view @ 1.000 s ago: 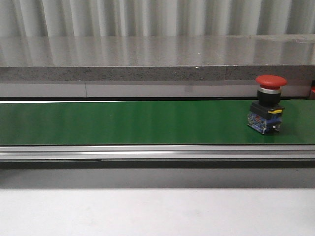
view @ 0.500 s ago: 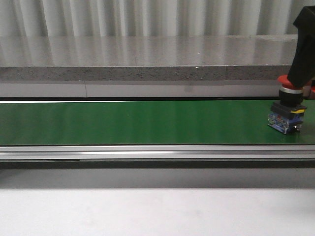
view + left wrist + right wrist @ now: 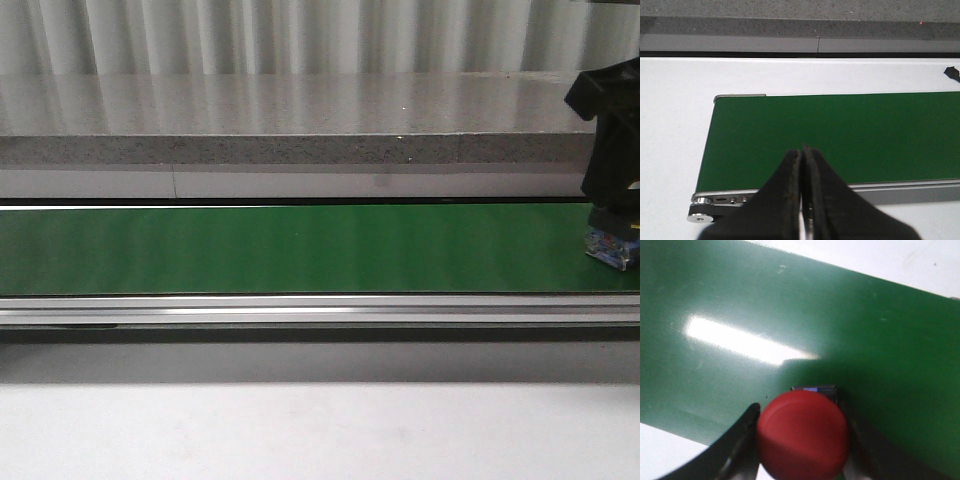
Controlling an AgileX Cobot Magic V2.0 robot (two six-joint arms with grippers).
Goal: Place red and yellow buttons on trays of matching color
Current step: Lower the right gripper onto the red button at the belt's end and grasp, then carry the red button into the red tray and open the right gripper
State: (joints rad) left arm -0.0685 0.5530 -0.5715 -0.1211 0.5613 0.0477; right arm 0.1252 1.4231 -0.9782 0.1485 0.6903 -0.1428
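A red mushroom-head button (image 3: 802, 432) stands on the green conveyor belt (image 3: 300, 248) at its far right end. Only its blue-and-black base (image 3: 612, 247) shows in the front view, under my right gripper (image 3: 612, 222). In the right wrist view my right gripper (image 3: 801, 406) has a finger pressed against each side of the red cap, shut on it. My left gripper (image 3: 802, 150) is shut and empty, hovering over the belt's near rail by the belt's left end. No yellow button and no trays are in view.
The belt's metal side rail (image 3: 320, 310) runs along its front edge. A grey stone ledge (image 3: 300, 120) lies behind the belt, with white tabletop (image 3: 300, 430) in front. A small dark part of my right gripper shows at the right edge of the left wrist view.
The red button rode the belt rightward to the frame's edge. My right gripper came down from the upper right and closed over its cap.
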